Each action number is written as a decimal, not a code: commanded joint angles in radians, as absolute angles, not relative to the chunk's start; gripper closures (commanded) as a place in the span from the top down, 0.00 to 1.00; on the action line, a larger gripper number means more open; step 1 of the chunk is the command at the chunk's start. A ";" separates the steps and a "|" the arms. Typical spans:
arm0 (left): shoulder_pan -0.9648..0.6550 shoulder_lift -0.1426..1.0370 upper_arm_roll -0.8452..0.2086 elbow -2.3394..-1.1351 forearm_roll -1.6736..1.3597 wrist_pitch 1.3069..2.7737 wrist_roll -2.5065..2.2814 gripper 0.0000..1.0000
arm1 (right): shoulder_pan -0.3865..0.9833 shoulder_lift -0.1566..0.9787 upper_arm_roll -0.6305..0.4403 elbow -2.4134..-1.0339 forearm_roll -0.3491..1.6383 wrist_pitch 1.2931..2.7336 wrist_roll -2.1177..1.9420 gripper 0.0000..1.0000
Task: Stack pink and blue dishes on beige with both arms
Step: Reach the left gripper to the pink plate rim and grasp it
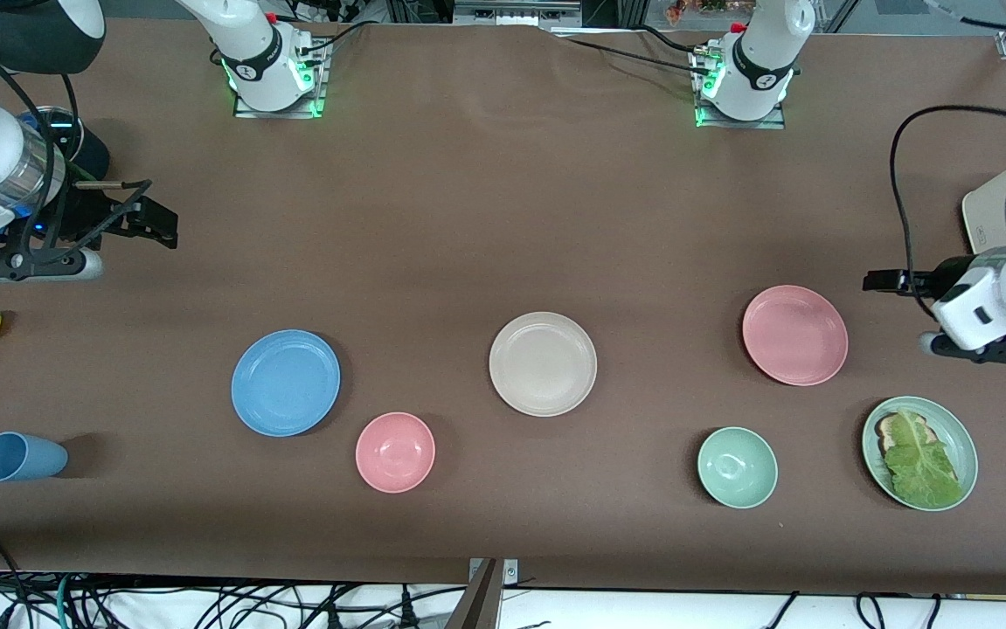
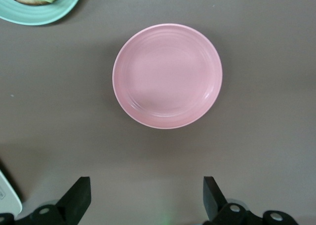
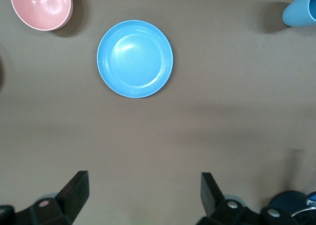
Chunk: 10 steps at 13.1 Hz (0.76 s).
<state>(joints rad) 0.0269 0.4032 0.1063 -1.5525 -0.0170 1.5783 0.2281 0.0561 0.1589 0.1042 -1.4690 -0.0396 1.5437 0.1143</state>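
Pink plate (image 2: 167, 76), blue plate (image 3: 135, 58) and beige plate (image 1: 543, 363) lie flat, rims up, apart; left gripper (image 2: 143, 198) and right gripper (image 3: 143, 195) hover with fingers spread, shown in front and wrist views.

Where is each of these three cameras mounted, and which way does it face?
Front view: high across the table, facing both arm bases; shows the left gripper and right gripper, both open above the table.
Left wrist view: on the left arm's wrist, looking down at the pink plate; its own fingertips show.
Right wrist view: on the right arm's wrist, looking down at the blue plate; its own fingertips show.
Shared: front and left wrist views both show the pink plate.
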 commanded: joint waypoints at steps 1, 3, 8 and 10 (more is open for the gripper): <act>0.058 0.443 0.104 -1.555 -0.029 1.671 0.239 1.00 | 0.052 0.160 0.109 -1.453 -0.044 1.537 0.124 1.00; 0.067 0.472 0.104 -1.592 -0.029 1.759 0.244 1.00 | 0.052 0.160 0.110 -1.451 -0.044 1.536 0.124 1.00; 0.097 0.508 0.106 -1.802 -0.028 2.145 0.252 1.00 | 0.052 0.160 0.109 -1.451 -0.044 1.537 0.124 1.00; 0.097 0.532 0.104 -1.871 -0.028 2.288 0.252 1.00 | 0.052 0.160 0.110 -1.451 -0.044 1.536 0.124 1.00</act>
